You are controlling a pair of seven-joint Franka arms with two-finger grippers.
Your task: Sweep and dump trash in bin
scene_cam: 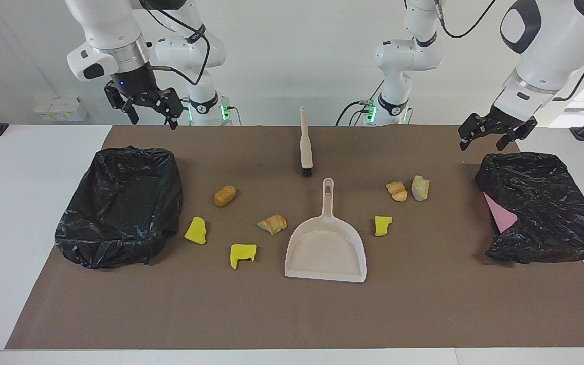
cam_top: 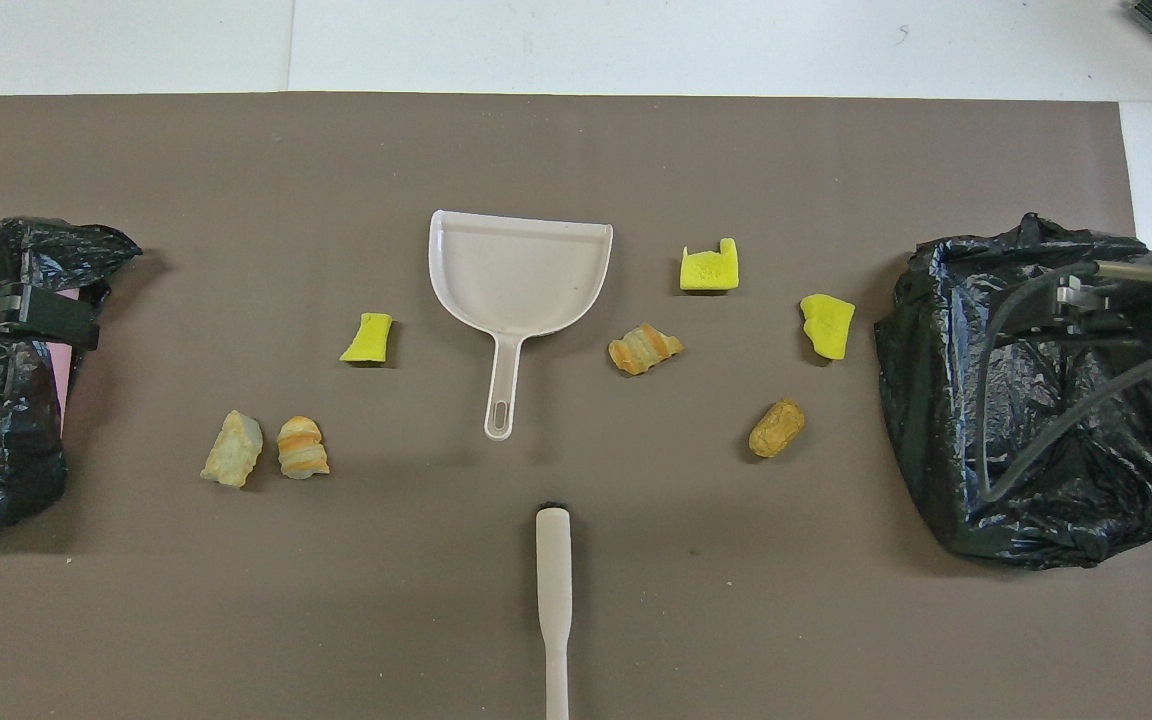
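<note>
Several trash scraps lie on the brown mat. Toward the right arm's end are two yellow sponge pieces point(scene_cam: 196, 230) point(scene_cam: 243, 255) and two bread-like chunks point(scene_cam: 225, 195) point(scene_cam: 272, 223). Toward the left arm's end are a yellow sponge piece point(scene_cam: 382, 225), an orange-brown chunk point(scene_cam: 397, 191) and a pale chunk point(scene_cam: 420, 188). The beige dustpan point(scene_cam: 325, 248) lies mid-table with its handle toward the robots. The beige brush point(scene_cam: 305, 144) lies nearer to the robots than the dustpan. My right gripper point(scene_cam: 152, 119) and my left gripper point(scene_cam: 484, 144) hang open and empty, up in the air.
Two bins lined with black bags stand at the mat's ends, one point(scene_cam: 119, 205) at the right arm's end and one point(scene_cam: 545, 208) at the left arm's end. The latter shows a pink wall point(scene_cam: 500, 213). White table point(scene_cam: 28, 213) borders the mat.
</note>
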